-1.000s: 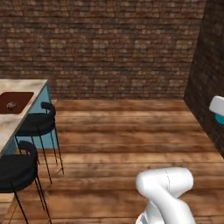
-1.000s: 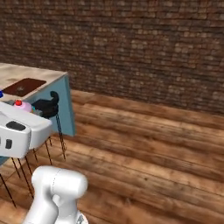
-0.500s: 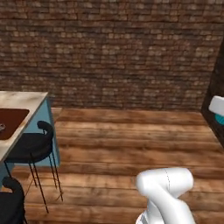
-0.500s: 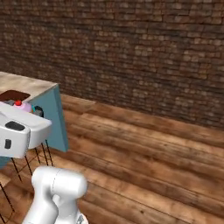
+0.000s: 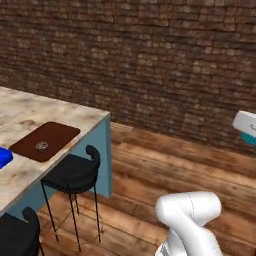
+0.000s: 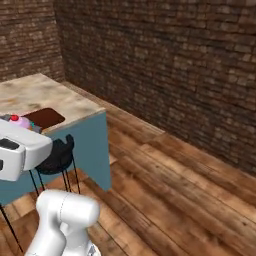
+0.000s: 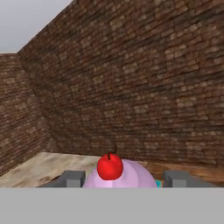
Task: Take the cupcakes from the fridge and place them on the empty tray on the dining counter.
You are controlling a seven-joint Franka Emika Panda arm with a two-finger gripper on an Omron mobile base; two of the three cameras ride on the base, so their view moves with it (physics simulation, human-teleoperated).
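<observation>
Left base view: you see the blue board [image 5: 3,157] at the far left edge of the tabletop [image 5: 30,112], then the tray [image 5: 45,141] lying flat near the tabletop's end.
Tray contents: no cupcake sits on it, only a small flat grey mark near its middle.
Stools: two black stools [image 5: 74,175] stand along the teal base, below the tray.
Hand: your hand [image 7: 118,180] is clenched on the pink cupcake [image 7: 119,174], a grey finger [image 7: 70,179] on each side of it.
Pink cupcake: red cherry on top, teal wrapper; in the right base view it rides at the left edge [image 6: 19,121], in front of the tray [image 6: 47,117].
Backdrop: brick wall [image 5: 150,65], plank floor [image 5: 190,170].
</observation>
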